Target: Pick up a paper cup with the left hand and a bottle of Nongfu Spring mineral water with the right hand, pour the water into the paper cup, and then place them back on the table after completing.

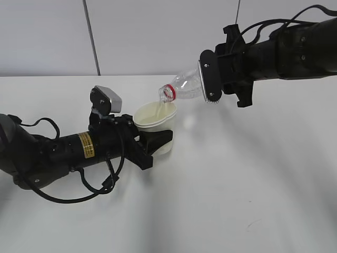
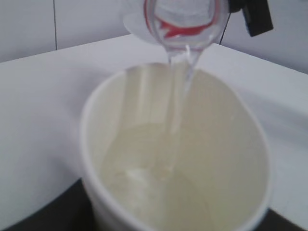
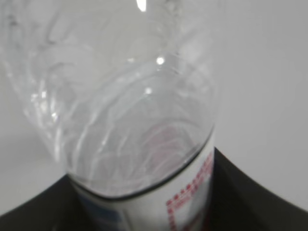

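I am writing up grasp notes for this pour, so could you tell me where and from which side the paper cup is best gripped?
Grip the paper cup around its side wall below the rim, coming in level from the side, as the left hand's tool does. It stands upright with water inside and the bottle pouring from above, so the open top should stay clear.

A plain pale grey wall (image 1: 158,31) is seen behind the white worktop (image 1: 253,174), meeting its far edge in a straight horizontal line. The wall is divided by a thin dark vertical seam (image 1: 91,37) left of the middle, and a second, fainter seam (image 1: 238,13) is seen to the right of it. The worktop is smooth and evenly lit; soft, diffuse shadows are cast on it. A small dark scuff mark (image 1: 254,224) is seen near its front edge, well right of the first seam.
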